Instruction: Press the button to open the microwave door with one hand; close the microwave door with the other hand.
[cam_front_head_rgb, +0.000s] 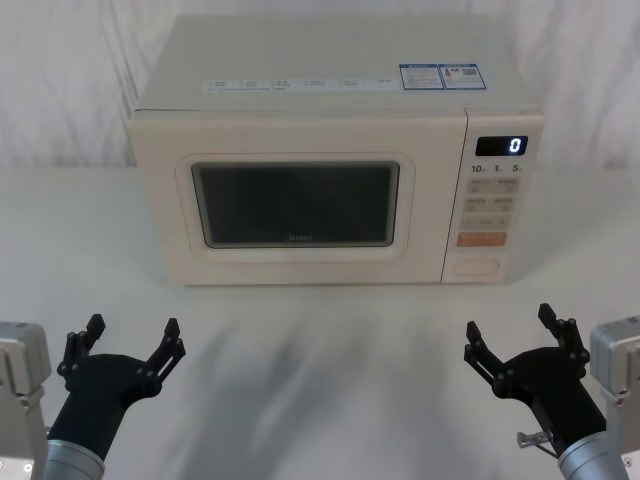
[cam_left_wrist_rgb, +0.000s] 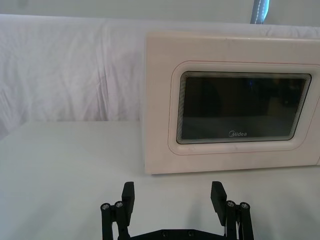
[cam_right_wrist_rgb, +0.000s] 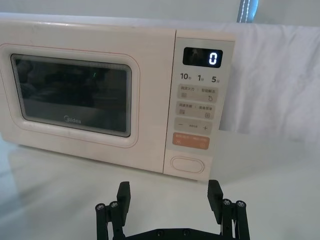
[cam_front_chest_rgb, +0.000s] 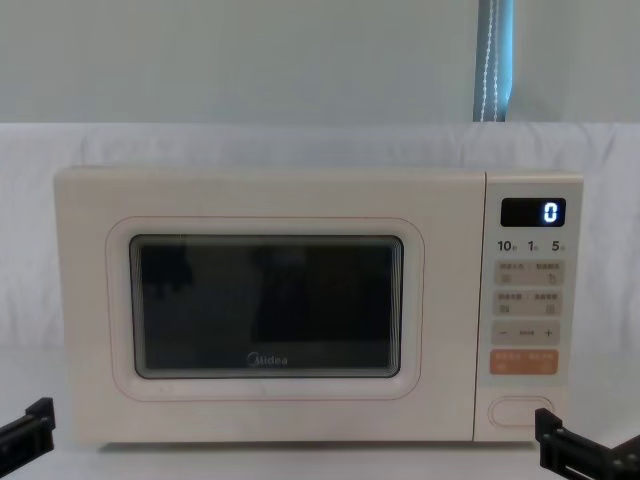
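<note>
A cream microwave stands at the table's back, its door (cam_front_head_rgb: 295, 205) (cam_left_wrist_rgb: 240, 107) (cam_right_wrist_rgb: 70, 95) (cam_front_chest_rgb: 265, 305) shut flush with the body. The wide cream pill-shaped button (cam_front_head_rgb: 475, 267) (cam_right_wrist_rgb: 187, 164) (cam_front_chest_rgb: 519, 412) sits at the bottom of the control panel, under the orange key. My left gripper (cam_front_head_rgb: 132, 340) (cam_left_wrist_rgb: 172, 195) hovers open near the table's front left, well short of the door. At the front right my right gripper (cam_front_head_rgb: 512, 330) (cam_right_wrist_rgb: 170, 192) is open too, short of the button and nearly in line with it. Both hold nothing.
The microwave's display (cam_front_head_rgb: 501, 145) reads 0. A white cloth (cam_front_head_rgb: 320, 370) drapes the wall behind. Open table surface lies between the grippers and the microwave front.
</note>
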